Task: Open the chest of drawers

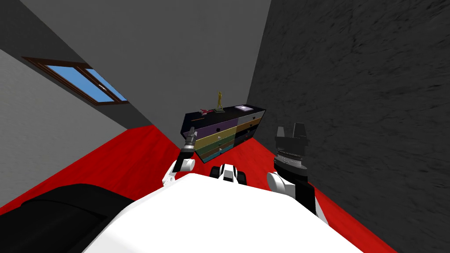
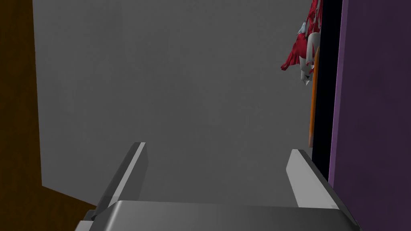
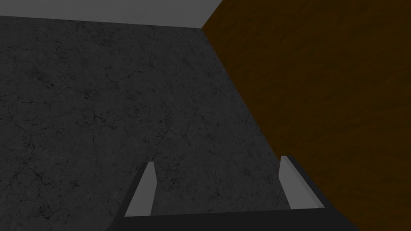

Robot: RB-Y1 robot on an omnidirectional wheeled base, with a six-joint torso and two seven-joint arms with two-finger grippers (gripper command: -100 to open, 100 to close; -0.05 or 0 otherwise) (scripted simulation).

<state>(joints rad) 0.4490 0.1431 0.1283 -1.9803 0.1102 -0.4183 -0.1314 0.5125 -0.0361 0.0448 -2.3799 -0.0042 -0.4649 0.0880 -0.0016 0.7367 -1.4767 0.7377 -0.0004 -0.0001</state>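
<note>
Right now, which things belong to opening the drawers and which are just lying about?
Job: black-topped chest with multicoloured drawer fronts; open left gripper close to it.
Lying about: gold figurine, red object, flat pale box, all on the chest's top.

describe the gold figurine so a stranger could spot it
Find the black chest of drawers with multicoloured fronts on the red floor. On its top, a gold figurine stands between a red toy and a flat pale slab; it alone rises tall.
</note>
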